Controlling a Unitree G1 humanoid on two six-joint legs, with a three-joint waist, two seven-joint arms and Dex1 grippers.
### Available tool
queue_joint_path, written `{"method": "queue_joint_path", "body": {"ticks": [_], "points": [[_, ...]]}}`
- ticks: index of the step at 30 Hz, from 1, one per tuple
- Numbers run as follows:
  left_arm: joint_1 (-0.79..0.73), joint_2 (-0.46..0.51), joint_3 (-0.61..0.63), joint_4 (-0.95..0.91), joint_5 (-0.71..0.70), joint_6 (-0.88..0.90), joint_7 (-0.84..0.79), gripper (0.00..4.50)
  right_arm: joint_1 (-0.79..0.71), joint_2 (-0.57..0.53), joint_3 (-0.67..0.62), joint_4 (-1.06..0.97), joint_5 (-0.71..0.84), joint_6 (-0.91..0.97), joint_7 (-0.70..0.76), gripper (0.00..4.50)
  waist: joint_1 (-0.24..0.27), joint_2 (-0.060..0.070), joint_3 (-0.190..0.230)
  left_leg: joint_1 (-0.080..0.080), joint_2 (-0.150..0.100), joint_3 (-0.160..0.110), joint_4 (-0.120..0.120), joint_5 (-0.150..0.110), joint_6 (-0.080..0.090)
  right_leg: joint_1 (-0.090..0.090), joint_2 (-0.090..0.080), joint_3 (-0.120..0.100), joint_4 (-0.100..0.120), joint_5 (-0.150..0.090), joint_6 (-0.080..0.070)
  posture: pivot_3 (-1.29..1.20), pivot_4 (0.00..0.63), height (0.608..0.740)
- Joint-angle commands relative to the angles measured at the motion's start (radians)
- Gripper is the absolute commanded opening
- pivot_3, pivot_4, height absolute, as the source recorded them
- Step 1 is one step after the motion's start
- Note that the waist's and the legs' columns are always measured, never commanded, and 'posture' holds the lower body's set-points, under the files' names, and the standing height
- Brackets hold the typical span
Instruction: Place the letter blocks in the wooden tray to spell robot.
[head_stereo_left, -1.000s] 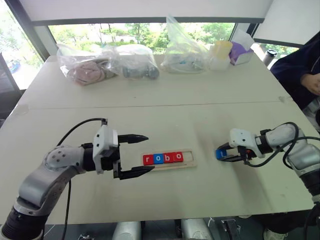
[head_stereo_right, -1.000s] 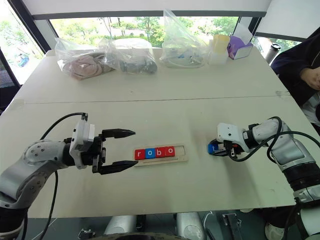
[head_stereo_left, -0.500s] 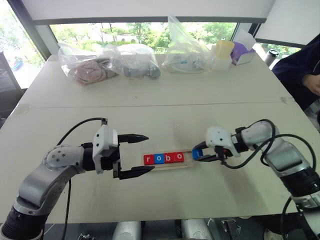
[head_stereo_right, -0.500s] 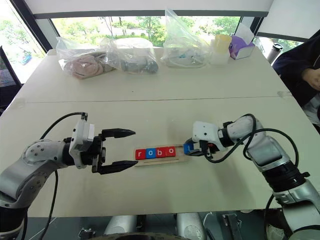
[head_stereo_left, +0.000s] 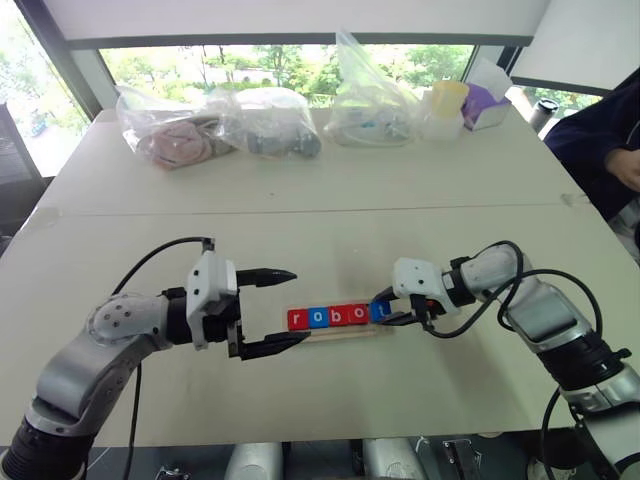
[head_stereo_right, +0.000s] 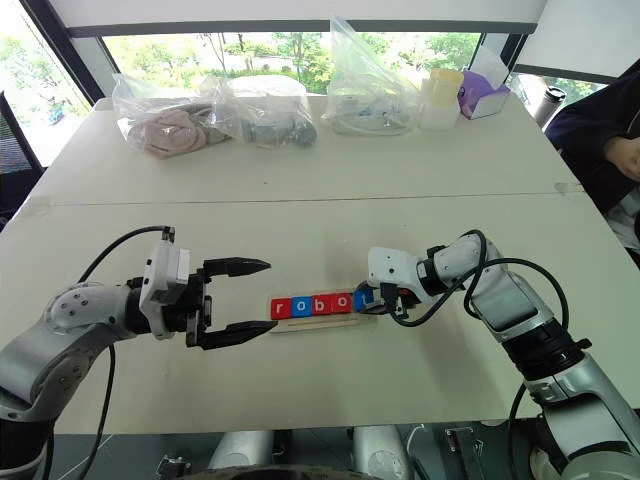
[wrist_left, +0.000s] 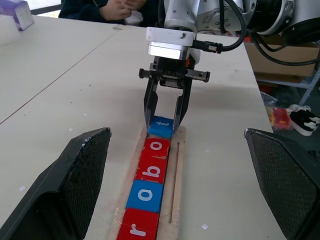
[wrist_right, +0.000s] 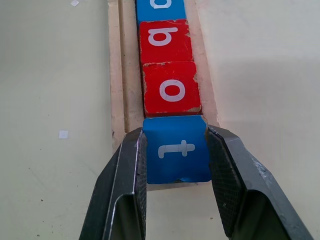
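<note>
Right tool pinches my blue t block at wooden tray end | 3 o'clock of red o block | left tool gapes wide, empty

Letter blocks in the wooden tray, frame centre: white "r", "o", "b", "o"; blue end block reads "t".

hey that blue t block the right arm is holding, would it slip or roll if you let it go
Probably neither. The blue t block looks flat and square, so rolling seems unlikely. Pinched by its side edges in the right end effector, it keeps its shape, so likely stiff. Its faces look smooth, perhaps slightly slippery.
</note>
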Motion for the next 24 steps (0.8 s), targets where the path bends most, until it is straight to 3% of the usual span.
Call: {"method": "queue_joint_path", "body": {"ticks": [1, 8, 14, 15, 24], "points": [[0.004, 0.000, 0.023, -0.041, -0.014, -0.004, 0.007, 4.50, -0.020, 0.009, -0.006, -0.011, -0.001, -0.003, -0.001, 1.13, 0.000, 0.000, 0.000, 0.000, 0.000, 0.000, 0.000, 0.000, 0.000, 0.000, 0.000, 0.000, 0.000, 0.000, 0.000, 0.00, 0.150, 0.740], [0.000, -0.002, 0.022, -0.038, -0.010, -0.007, 0.020, 4.50, -0.023, 0.019, -0.001, -0.006, -0.006, 0.001, 0.003, 1.13, 0.000, 0.000, 0.000, 0.000, 0.000, 0.000, 0.000, 0.000, 0.000, 0.000, 0.000, 0.000, 0.000, 0.000, 0.000, 0.00, 0.150, 0.740], [0.003, -0.002, 0.022, -0.037, -0.007, -0.009, 0.024, 4.50, -0.029, 0.027, 0.003, 0.002, -0.011, -0.003, 0.005, 4.26, 0.000, 0.000, 0.000, 0.000, 0.000, 0.000, 0.000, 0.000, 0.000, 0.000, 0.000, 0.000, 0.000, 0.000, 0.000, 0.00, 0.150, 0.740], [0.003, -0.002, 0.022, -0.037, -0.006, -0.009, 0.025, 4.50, -0.030, 0.027, 0.003, 0.003, -0.011, -0.005, 0.006, 4.44, 0.000, 0.000, 0.000, 0.000, 0.000, 0.000, 0.000, 0.000, 0.000, 0.000, 0.000, 0.000, 0.000, 0.000, 0.000, 0.00, 0.150, 0.740], [0.031, 0.020, 0.027, -0.052, 0.010, 0.008, 0.044, 4.50, -0.037, -0.018, -0.098, -0.063, 0.061, 0.097, -0.008, 4.44, 0.000, 0.000, 0.000, 0.000, 0.000, 0.000, 0.000, 0.000, 0.000, 0.000, 0.000, 0.000, 0.000, 0.000, 0.001, 0.00, 0.150, 0.740]]}}
